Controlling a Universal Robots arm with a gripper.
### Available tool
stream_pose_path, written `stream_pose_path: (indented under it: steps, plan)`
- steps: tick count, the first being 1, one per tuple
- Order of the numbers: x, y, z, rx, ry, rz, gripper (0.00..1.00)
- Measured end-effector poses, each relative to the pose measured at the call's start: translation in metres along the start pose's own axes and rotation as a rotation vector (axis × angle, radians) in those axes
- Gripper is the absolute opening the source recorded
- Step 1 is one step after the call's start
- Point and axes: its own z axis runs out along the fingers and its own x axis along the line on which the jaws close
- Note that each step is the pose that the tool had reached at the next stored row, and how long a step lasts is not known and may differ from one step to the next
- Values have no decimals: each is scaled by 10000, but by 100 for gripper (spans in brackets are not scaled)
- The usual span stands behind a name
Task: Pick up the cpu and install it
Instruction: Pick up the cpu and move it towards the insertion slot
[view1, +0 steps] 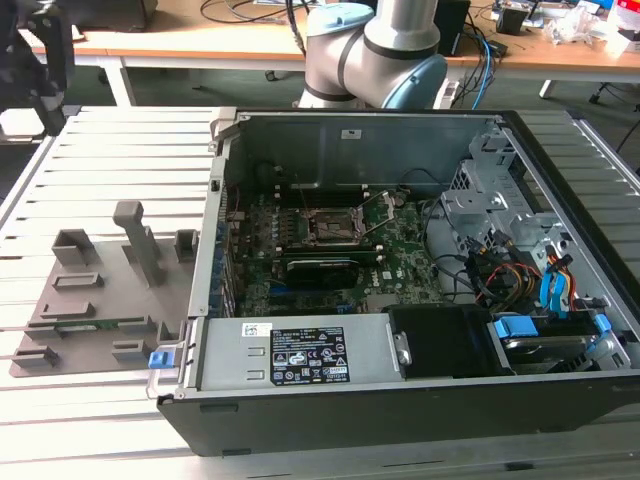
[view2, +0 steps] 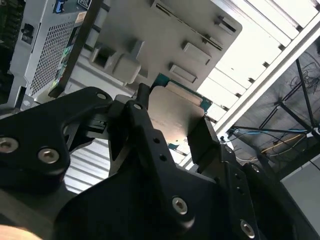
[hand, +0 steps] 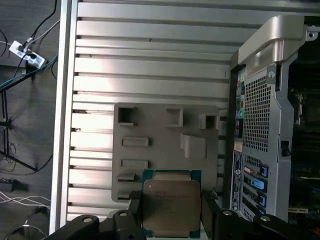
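Observation:
In the first wrist view the cpu (hand: 171, 204), a pale metal square on a green edge, sits clamped between my gripper's (hand: 171, 212) two black fingers (hand: 134, 212). It hangs in the air above the grey moulded holder plate (hand: 165, 131). In the second wrist view its tan top (view2: 175, 117) shows between the same fingers (view2: 141, 102). In the exterior view the dark gripper (view1: 42, 62) hangs high at that view's far left, above the slatted table and well away from the motherboard socket (view1: 335, 228), whose metal frame stands open inside the case.
The open computer case (view1: 400, 390) takes up the middle and right of the exterior view, with drive bays and cables (view1: 520, 280) at its right. The holder plate (view1: 100, 290) with raised blocks lies left of the case on the slatted table (view1: 120, 140). The arm's base (view1: 370, 50) stands behind the case.

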Motion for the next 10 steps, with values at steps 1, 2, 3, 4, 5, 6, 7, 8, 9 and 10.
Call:
stream_pose_path:
  steps: [1,2,3,4,5,6,7,8,9,10]
  plan:
    - [-19,-2,129,0,1,0,55]
    - [-24,-2,154,0,0,0,55]
    - [-41,-4,192,-1,4,-1,55]
    - [-81,-6,224,-1,12,0,55]
    - [-131,-9,240,-2,17,-1,55]
    - [-158,-10,244,-1,19,-1,55]
    - [-198,-11,249,-1,22,0,55]
    - [-262,-14,255,-2,22,1,55]
    - [-296,-16,257,-1,22,1,55]
    - [-331,-18,260,-2,22,-1,55]
